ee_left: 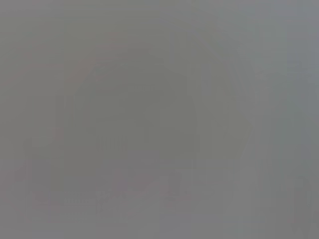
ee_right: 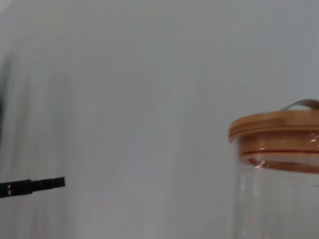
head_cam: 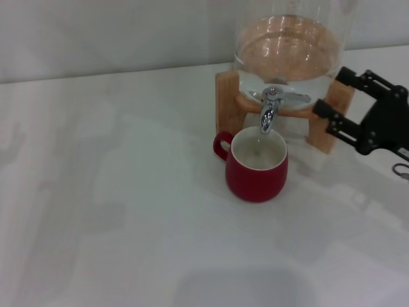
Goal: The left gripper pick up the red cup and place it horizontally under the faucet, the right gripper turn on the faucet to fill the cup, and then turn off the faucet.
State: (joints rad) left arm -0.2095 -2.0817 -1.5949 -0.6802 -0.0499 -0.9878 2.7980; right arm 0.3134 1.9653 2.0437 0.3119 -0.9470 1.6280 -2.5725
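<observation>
The red cup [head_cam: 257, 167] stands upright on the table [head_cam: 128, 224] under the faucet [head_cam: 270, 109]. The right gripper [head_cam: 334, 96], fingers spread, hovers beside the wooden stand [head_cam: 228, 99].

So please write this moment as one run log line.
red cup: upright under faucet | right gripper: open, beside faucet | left gripper: not visible

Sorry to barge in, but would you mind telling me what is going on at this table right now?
A red cup stands upright on the white table, directly under the faucet of a glass water dispenser on a wooden stand. Nothing is holding the cup. The right gripper hovers open beside the stand on the robot's right, apart from the faucet. The left gripper is out of view. Whether water is running cannot be made out.
</observation>
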